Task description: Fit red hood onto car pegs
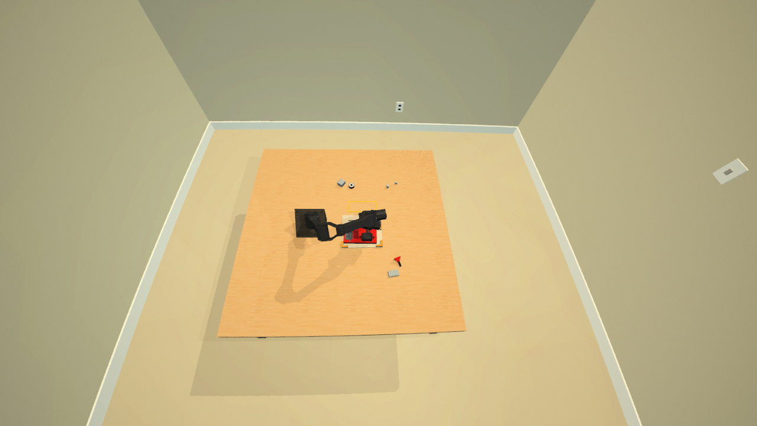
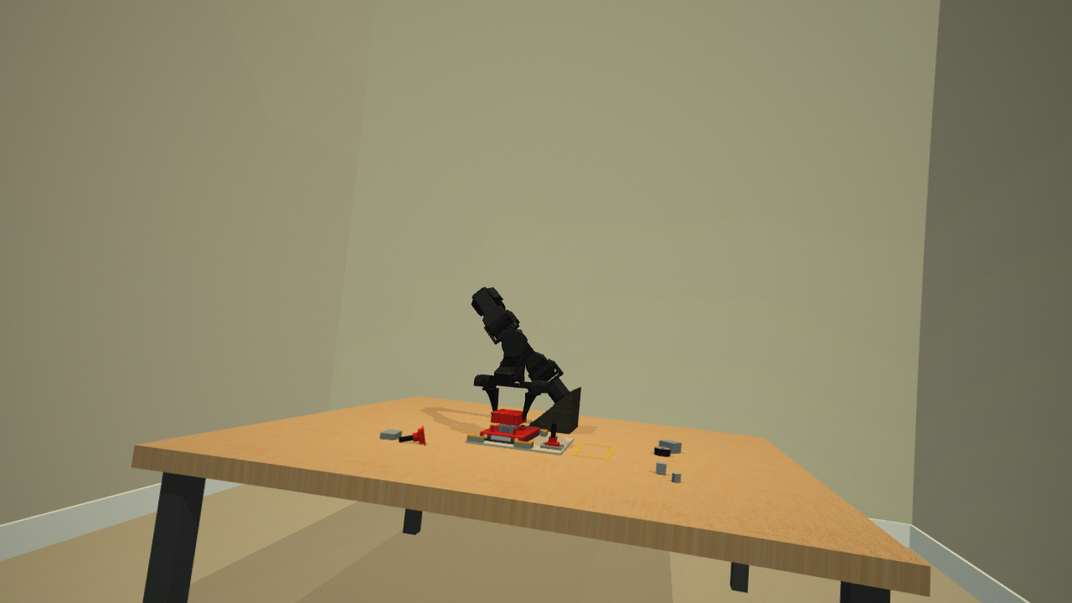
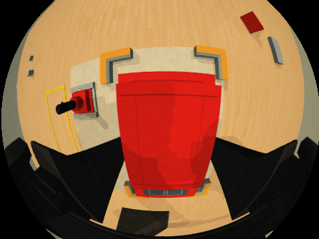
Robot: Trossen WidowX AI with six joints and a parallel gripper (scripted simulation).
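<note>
My gripper (image 2: pixel 509 413) (image 3: pixel 167 141) is shut on the red hood (image 2: pixel 507 420) (image 3: pixel 166 133), with one finger on each long side. The hood is roof up and roughly level, low over the red chassis (image 1: pixel 349 241) (image 2: pixel 491 434) (image 3: pixel 124 78). In the exterior view the grey engine block (image 2: pixel 507 430) shows just under the hood's lower edge. In the wrist view the hood covers most of the chassis, leaving a strip at its far end and grey windows at its near end. The chassis sits in the pale jig (image 1: pixel 361 245) (image 3: pixel 159 60). The pegs and corner holes are hidden.
A red piece with an upright black handle (image 2: pixel 553 442) (image 3: pixel 83 101) stands beside the chassis. Another red piece (image 1: pixel 397 258) (image 2: pixel 421 435) (image 3: pixel 252 22) lies near a grey block (image 1: pixel 393 273) (image 2: pixel 389 434) (image 3: pixel 275 50). A black wheel (image 2: pixel 662 451) and small grey blocks (image 2: pixel 661 468) lie beyond the yellow outline (image 3: pixel 56 89).
</note>
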